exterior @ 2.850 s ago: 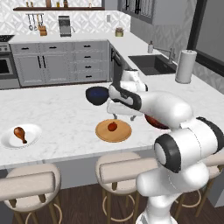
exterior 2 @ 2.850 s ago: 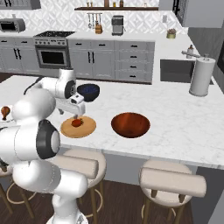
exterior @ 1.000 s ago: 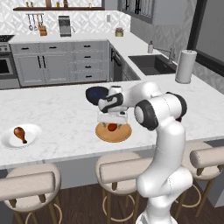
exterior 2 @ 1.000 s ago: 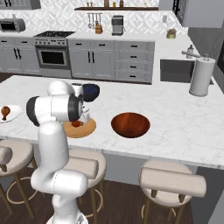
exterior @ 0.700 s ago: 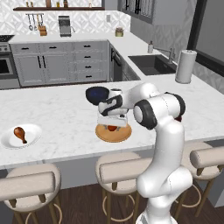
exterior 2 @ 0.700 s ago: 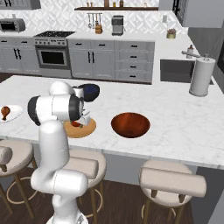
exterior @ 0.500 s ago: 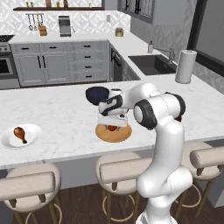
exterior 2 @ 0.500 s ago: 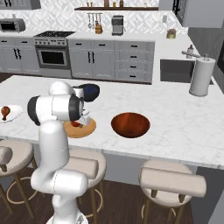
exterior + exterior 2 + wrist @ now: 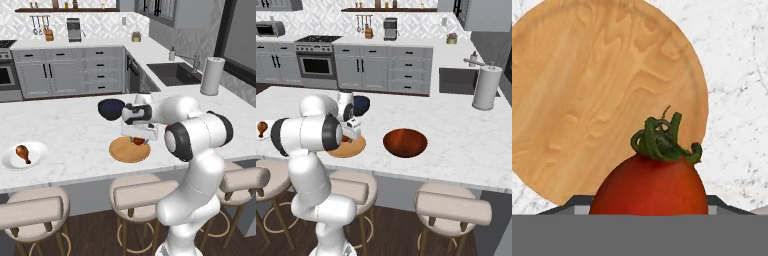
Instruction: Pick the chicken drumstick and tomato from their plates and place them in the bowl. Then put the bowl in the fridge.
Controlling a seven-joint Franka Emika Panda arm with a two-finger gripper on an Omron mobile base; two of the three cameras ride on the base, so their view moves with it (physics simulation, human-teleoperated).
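Gripping the tomato [image 9: 649,185] between its jaws, our gripper [image 9: 138,140] hangs just above the wooden plate [image 9: 129,149]; the reddish bowl [image 9: 405,142] sits beyond; farther off the drumstick [image 9: 22,152]; we read no writing.

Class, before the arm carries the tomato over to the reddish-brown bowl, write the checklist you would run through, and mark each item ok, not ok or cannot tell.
1. Tomato between the fingers of the claw: ok.
2. Tomato clear of the wooden plate: ok, in the hand view.
3. Grip firm enough: cannot tell.
4. Bowl empty: ok.
5. Counter bare between plate and bowl: ok.
6. Chicken drumstick on the white plate: ok.
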